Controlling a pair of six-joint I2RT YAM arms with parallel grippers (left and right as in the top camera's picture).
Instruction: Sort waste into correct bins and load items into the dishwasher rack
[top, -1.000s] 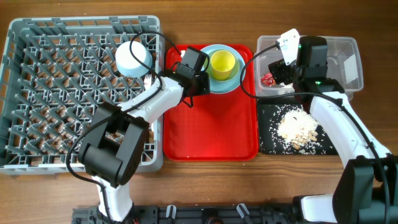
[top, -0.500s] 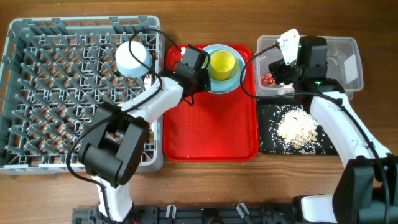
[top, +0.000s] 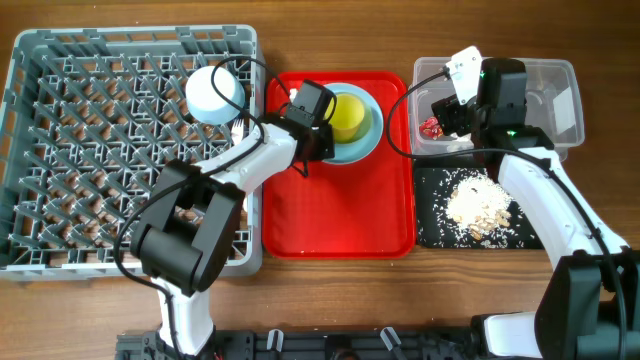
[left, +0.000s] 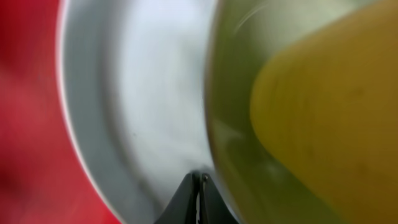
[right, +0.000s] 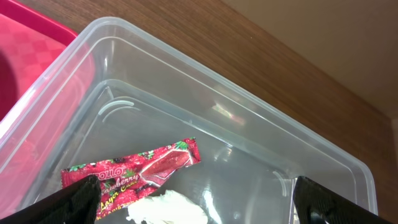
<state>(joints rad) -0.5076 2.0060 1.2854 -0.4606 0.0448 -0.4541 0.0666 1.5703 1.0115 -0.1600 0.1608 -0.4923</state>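
The dishwasher rack (top: 130, 40) was set at the left, with the bowl (top: 213, 92) in its far right corner. In the middle the serving tray (top: 340, 210) was placed, the plate (top: 372, 135) on its far end and the cup (top: 350, 115) on the plate. At the right, the tub (top: 545, 68) was set behind the shallow tray (top: 430, 225). The wrapper (right: 134, 171) and napkin (right: 168, 208) were held in the tub, and the scraps (top: 478, 205) were spread on the shallow tray.

Brown wooden table (top: 330, 290) — evenly lit, seemingly from overhead.

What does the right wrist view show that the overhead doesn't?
Right wrist only: the print on the wrapper and a white napkin beside it. Overhead only: rack, bowl, cup on the plate, scraps on the black tray. Both: clear tub, wrapper, a corner of the red tray.
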